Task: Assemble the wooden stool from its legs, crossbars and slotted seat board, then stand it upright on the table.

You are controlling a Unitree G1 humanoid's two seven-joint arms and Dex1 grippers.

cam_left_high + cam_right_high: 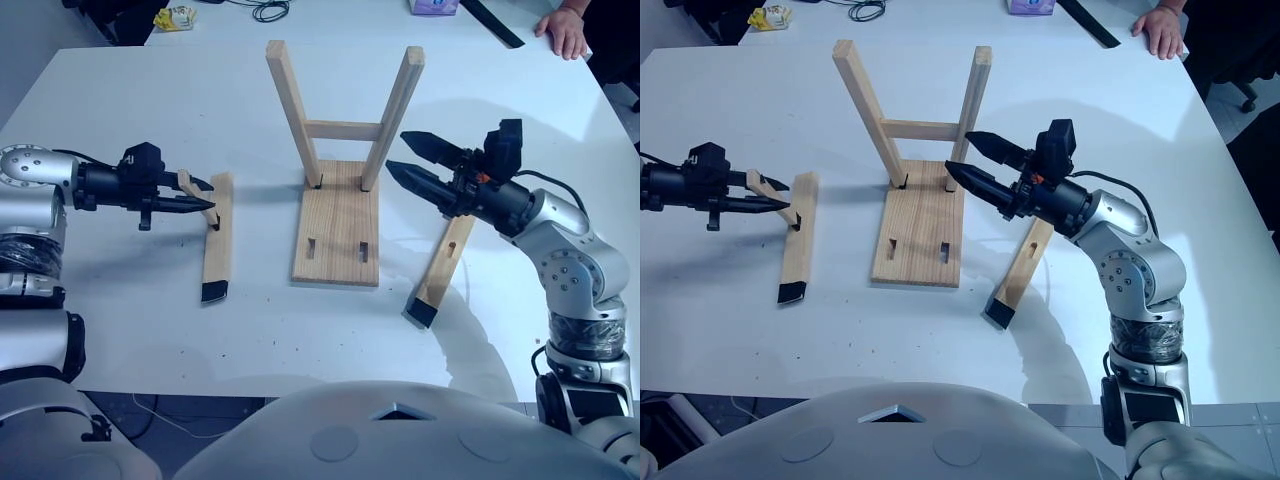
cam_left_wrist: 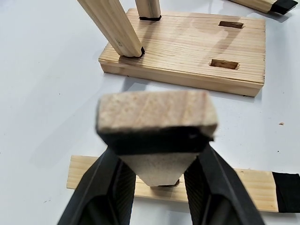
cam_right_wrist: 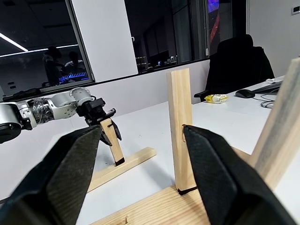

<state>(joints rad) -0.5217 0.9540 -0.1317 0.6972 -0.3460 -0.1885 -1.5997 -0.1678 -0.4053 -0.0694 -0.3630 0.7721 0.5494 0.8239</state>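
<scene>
On the seat board (image 1: pixel 336 215), two legs (image 1: pixel 293 110) stood slotted, two loose legs (image 1: pixel 218 240) lay beside; left gripper (image 1: pixel 208 197) clasped a crossbar (image 2: pixel 157 112), right gripper (image 1: pixel 398 150) gaped empty.

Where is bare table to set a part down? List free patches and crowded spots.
Free: the near strip of table before the seat board; the gap between seat board and left loose leg. Crowded: around the upright legs, right gripper and right loose leg.
</scene>
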